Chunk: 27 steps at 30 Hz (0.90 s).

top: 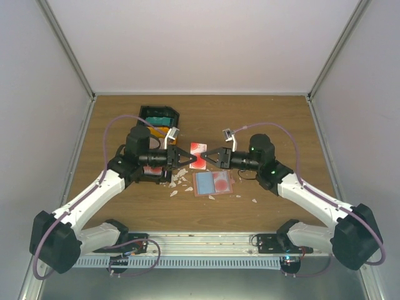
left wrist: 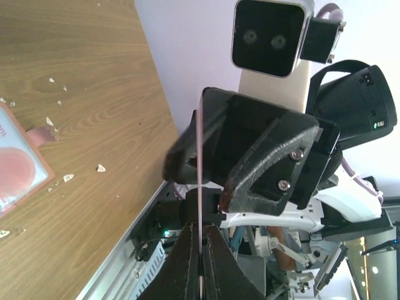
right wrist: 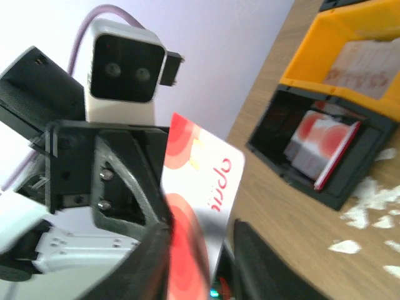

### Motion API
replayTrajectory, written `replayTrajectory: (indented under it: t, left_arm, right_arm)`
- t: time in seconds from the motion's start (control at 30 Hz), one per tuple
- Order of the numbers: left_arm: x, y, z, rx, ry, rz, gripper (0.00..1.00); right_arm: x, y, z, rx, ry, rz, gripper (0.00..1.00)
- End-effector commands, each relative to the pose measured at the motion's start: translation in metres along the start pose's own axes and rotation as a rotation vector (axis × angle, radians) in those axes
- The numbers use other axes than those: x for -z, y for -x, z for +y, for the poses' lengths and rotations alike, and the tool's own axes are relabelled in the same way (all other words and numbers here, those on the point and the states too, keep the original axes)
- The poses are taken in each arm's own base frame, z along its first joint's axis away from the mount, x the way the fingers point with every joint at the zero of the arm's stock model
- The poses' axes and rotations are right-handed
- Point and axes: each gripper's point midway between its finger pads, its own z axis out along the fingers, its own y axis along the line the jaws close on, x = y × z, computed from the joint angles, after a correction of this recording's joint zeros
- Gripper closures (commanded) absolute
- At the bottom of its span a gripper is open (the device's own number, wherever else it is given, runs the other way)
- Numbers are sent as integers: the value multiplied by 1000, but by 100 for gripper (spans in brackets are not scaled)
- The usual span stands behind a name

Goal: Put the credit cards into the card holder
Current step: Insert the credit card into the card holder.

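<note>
The task is part-way at best. One red-and-white card is up in the air above the table, just beyond the card holder. The left claw is clamped on one end of it. Its own wrist view shows the card edge-on as a thin line running straight into the closed fingers. The right claw faces it from the other side, jaws narrow and set either side of the free end. A gap shows beside the card, so I judge it is not gripping. The holder lies flat on the table in front of the right arm. A blue card and a pale patch with a red disc show on its face, but I cannot tell whether these are tucked in or only lying on top. At least one more card, with red circles, sits in a black bin beside an orange bin, among white scraps. So the held card and that one look left to do. The held card bears red lettering running sideways, too blurred to read with confidence, and no other writing is legible.
</note>
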Motion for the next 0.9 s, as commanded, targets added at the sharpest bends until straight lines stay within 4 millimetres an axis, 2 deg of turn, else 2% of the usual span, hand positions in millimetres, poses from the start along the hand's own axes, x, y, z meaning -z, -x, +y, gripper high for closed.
replayTrajectory:
  t: [0.0,0.07,0.17,0.3,0.37,0.53,0.63,0.73,0.87]
  left_arm:
    - [-1,2,17,-6,48,-42,100]
    - [-2,3,35,21,115,-74,100]
    - [-8,6,57,11,240,-136,100]
    - [-29,0,86,13,384,-159,100]
    - [-45,-6,94,30,382,-161,100]
    - [-87,-24,125,89,438,-167,100]
    - [-105,-33,145,135,482,-161,100]
    - [-109,-36,165,214,531,-180,100]
    - [-110,-31,174,231,570,-213,100]
  right_arm:
    - [9,-2,-35,33,-172,-16,56]
    - [23,-4,-63,48,-329,-42,47]
    - [52,-6,-106,108,-599,-77,42]
    - [97,-24,-159,144,-942,-38,38]
    - [108,-37,-174,148,-1028,12,37]
    - [106,-66,-203,143,-1103,143,34]
    - [102,-75,-217,137,-1127,185,34]
    - [94,-77,-224,138,-1115,198,36]
    - [86,-80,-230,131,-1101,219,38]
